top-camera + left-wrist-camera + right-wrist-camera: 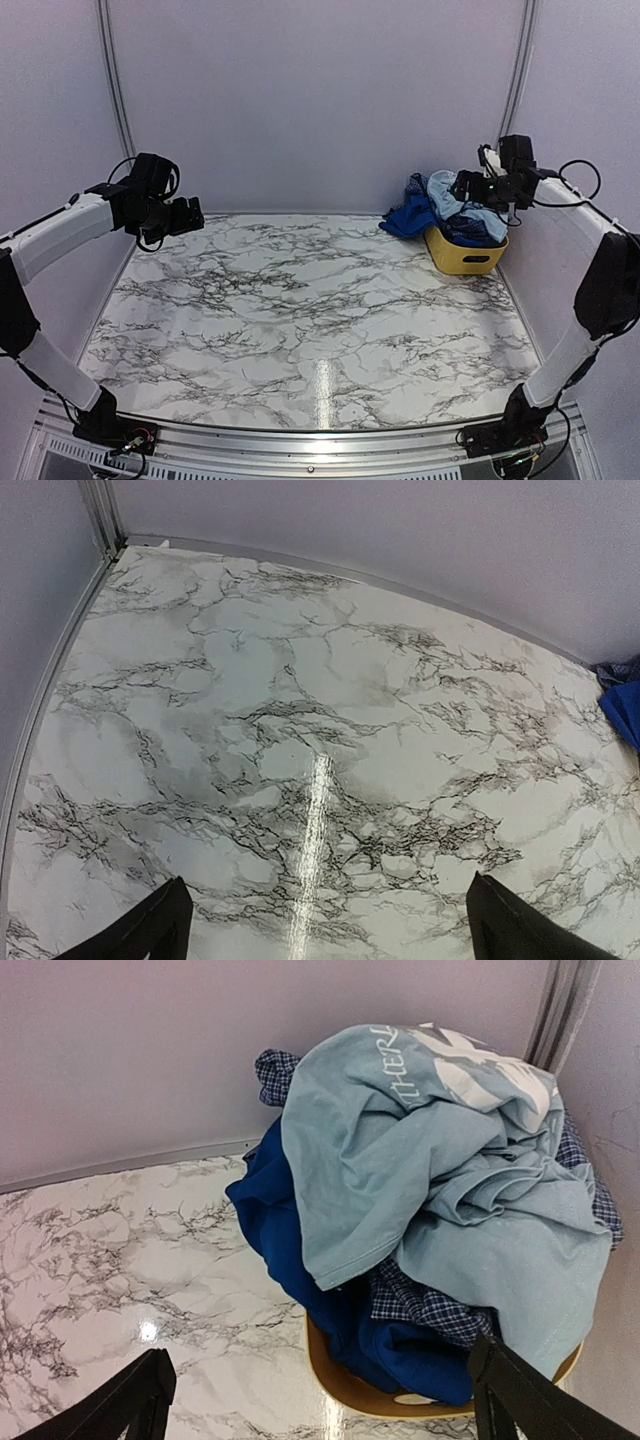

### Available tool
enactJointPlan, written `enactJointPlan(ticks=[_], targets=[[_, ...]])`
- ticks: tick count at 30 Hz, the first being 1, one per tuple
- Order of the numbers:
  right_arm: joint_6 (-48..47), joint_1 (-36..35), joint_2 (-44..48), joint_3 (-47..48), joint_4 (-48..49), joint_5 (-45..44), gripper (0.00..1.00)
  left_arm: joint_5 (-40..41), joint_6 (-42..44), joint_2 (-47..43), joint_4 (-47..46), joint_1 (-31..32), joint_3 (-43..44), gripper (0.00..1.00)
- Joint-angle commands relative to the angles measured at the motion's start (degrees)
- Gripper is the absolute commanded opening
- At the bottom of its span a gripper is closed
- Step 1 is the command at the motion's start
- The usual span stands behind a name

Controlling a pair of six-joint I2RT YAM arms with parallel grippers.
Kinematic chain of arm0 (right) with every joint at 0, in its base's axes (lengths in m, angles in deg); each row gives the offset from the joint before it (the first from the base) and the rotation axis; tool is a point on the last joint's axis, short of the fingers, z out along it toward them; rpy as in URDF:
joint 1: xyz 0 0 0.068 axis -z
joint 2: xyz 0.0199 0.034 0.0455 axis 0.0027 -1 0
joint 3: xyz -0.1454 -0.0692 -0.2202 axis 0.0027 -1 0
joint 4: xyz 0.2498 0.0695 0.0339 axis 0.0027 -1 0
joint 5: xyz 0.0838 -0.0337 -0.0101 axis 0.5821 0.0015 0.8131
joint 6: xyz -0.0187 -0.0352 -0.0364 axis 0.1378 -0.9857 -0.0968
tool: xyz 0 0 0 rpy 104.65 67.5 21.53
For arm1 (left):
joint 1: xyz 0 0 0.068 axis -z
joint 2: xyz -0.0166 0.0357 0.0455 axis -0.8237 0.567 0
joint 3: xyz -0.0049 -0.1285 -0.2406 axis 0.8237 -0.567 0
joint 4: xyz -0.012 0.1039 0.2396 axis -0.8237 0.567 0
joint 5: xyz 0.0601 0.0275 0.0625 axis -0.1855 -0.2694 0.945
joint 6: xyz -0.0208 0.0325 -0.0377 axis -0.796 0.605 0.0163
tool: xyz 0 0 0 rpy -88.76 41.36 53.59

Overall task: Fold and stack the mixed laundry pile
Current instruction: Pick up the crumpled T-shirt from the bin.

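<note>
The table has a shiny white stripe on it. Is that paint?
No, light bouncing off the glossy table: top external view, a white streak near the front edge; left wrist view, a longer streak; right wrist view, only a small bright spot.

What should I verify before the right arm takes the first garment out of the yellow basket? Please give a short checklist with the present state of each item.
1. Right tool open and holding nothing: ok.
2. Right tool over the laundry pile: ok.
3. Pale T-shirt on top, uncovered: ok.
4. T-shirt free of the check shirt and the royal-blue piece: cannot tell.
5. Left tool open, away from the pile: ok.
6. Laundry out of the yellow basket: not ok, it is heaped in it.
</note>
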Motion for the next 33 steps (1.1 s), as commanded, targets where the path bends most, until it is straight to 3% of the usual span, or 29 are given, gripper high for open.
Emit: enactJointPlan(ticks=[1, 18, 25, 26, 28, 30, 33], targets=[[0.21, 1.17, -0.28, 3.02, 1.83, -3.05, 0.98, 0.88, 0.85, 0.93, -1.2, -0.09, 2.08, 0.99], [-0.66, 4.09, -30.11, 36.8, -10.59, -12.75, 0.99, 5.26, 1.62, -1.43, -0.6, -1.36, 0.84, 0.99], [-0.8, 4.09, -40.26, 44.0, -12.15, -13.63, 0.99, 5.49, 1.83, -1.3, -0.21, -1.98, 1.11, 0.99], [-0.88, 4.09, -41.14, 44.46, -12.1, -13.64, 0.95, 5.46, 1.91, -1.19, -0.14, -2.1, 1.23, 0.99], [-0.99, 4.09, -42.64, 45.51, -12.2, -13.7, 0.78, 5.46, 2.19, -1.04, -0.01, -2.27, 1.46, 0.99], [-1.08, 4.09, -42.95, 46.6, -12.81, -13.49, 0.53, 5.44, 2.36, -0.92, 0.12, -2.5, 1.67, 0.99], [-1.0, 4.09, -41.05, 47.92, -13.78, -12.46, 0.09, 5.52, 2.55, -0.79, 0.33, -2.87, 1.96, 0.99]])
